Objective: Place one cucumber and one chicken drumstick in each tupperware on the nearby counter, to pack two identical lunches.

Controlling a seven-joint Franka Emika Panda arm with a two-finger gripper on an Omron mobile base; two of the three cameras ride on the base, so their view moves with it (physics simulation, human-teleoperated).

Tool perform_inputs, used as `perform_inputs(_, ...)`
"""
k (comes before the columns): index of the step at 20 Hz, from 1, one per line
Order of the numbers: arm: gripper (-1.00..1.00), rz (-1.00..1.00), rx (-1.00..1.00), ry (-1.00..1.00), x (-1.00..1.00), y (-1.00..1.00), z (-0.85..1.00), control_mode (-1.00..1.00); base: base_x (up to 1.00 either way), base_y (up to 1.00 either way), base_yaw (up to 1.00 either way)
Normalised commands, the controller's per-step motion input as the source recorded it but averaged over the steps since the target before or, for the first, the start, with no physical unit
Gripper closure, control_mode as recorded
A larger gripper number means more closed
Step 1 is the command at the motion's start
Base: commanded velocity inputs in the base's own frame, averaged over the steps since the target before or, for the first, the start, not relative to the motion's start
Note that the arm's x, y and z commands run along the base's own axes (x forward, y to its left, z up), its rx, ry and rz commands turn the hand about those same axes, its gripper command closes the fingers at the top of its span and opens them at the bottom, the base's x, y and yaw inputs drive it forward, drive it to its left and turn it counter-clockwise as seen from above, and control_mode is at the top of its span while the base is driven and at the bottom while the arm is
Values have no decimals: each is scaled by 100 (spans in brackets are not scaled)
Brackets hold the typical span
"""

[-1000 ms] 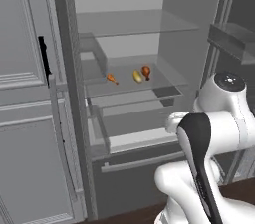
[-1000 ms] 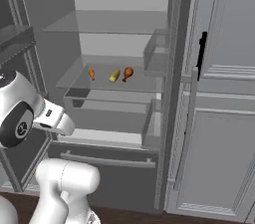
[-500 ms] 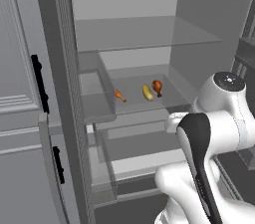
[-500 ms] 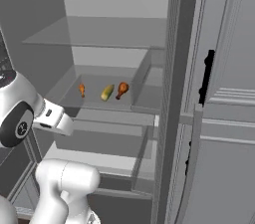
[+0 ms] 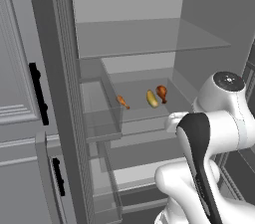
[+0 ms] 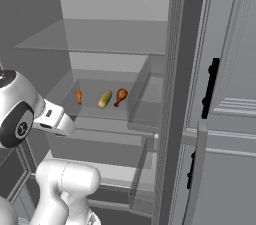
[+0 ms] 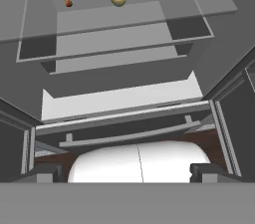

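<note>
We faced the open fridge.
Two drumsticks (image 5: 122, 101) (image 5: 161, 92) flanked a cucumber (image 5: 151, 98) on the glass shelf (image 5: 134, 112); our gripper (image 7: 127, 172) stood wide and empty.

The robot is a glossy white arm (image 5: 219, 128) built of rounded, bulbous segments, with a long black inlay running down the forearm link. A round dark grey cap with small pale markings (image 5: 227, 80) closes the top of one joint, and another dark round joint face with a small white mark (image 6: 19, 126) shows on its far side. Two small dark, blocky finger tips (image 7: 42, 173) end the hand.
</note>
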Motion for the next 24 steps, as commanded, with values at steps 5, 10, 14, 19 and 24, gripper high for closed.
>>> perform_inputs(5,-100,0,0,0,0,0,0,100,0,0,0)
perform_inputs(10,-100,13,0,-12,14,8,0,-100,0,2,2)
perform_inputs(14,-100,22,0,-29,44,34,0,-100,0,0,0)
perform_inputs(19,-100,4,5,-18,54,30,0,-100,0,0,0)
perform_inputs(24,-100,6,4,-3,56,26,-23,-100,0,0,0)
